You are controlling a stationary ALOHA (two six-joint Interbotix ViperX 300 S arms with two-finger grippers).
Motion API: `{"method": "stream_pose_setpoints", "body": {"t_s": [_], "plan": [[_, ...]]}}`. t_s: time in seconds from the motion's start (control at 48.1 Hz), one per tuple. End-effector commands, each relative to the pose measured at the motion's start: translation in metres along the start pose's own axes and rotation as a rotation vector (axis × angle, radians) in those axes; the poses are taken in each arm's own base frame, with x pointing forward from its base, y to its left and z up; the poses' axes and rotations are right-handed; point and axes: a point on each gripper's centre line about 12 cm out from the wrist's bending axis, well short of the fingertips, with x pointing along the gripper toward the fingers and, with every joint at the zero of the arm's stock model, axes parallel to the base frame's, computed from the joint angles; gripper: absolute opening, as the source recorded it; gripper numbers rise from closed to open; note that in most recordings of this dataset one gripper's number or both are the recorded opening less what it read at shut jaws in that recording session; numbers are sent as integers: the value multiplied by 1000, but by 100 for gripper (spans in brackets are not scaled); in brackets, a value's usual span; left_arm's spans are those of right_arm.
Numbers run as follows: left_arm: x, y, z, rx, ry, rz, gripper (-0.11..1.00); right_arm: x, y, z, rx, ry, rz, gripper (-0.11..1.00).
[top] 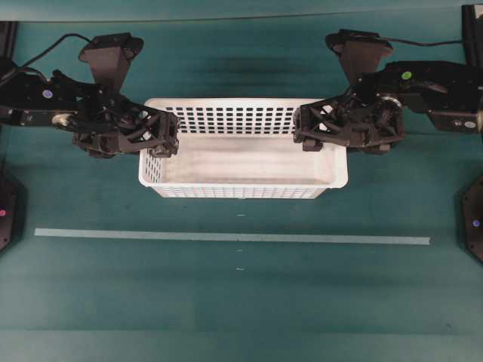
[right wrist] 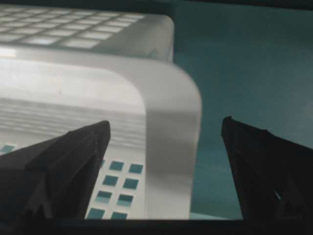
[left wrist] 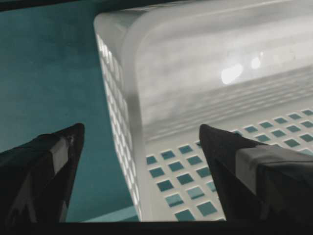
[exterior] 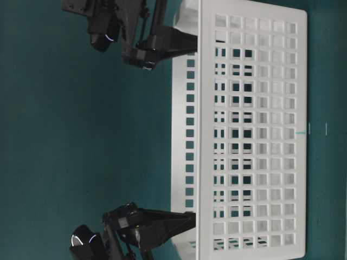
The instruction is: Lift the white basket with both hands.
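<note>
The white basket (top: 243, 161) sits on the green table, long side across the overhead view. My left gripper (top: 170, 138) is at its left end, open. One of its fingers (left wrist: 49, 166) is outside the end wall and the other inside, with the rolled rim (left wrist: 134, 122) between them and untouched. My right gripper (top: 300, 128) is at the right end, also open. It straddles that rim (right wrist: 171, 147) the same way, with one finger (right wrist: 73, 156) inside the basket. In the table-level view the basket (exterior: 249, 130) fills the right side, with a gripper reaching each end.
A pale tape strip (top: 226, 237) runs across the table in front of the basket. Black arm bases (top: 474, 219) stand at the left and right table edges. The basket holds nothing.
</note>
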Motion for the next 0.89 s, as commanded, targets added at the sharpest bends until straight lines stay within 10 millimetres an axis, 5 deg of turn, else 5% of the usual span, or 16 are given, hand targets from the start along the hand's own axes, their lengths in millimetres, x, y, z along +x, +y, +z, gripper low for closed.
{"method": "stream_pose_setpoints", "body": {"t_s": [0.0, 0.395, 0.541, 0.79, 0.873], "plan": [[-1, -3, 1, 3, -5, -13, 94, 2, 2, -1, -10, -4, 3, 93], [2, 0, -1, 12, 0, -3, 93, 9, 2, -4, 2, 3, -10, 92], [4, 2, -2, 4, -4, -12, 86, 10, 4, -4, 10, -2, 1, 80], [3, 1, -2, 2, -8, -22, 24, 11, 8, -2, 15, -17, 46, 21], [4, 3, -2, -1, -8, -20, 9, 12, 7, -3, 15, -18, 46, 16]]}}
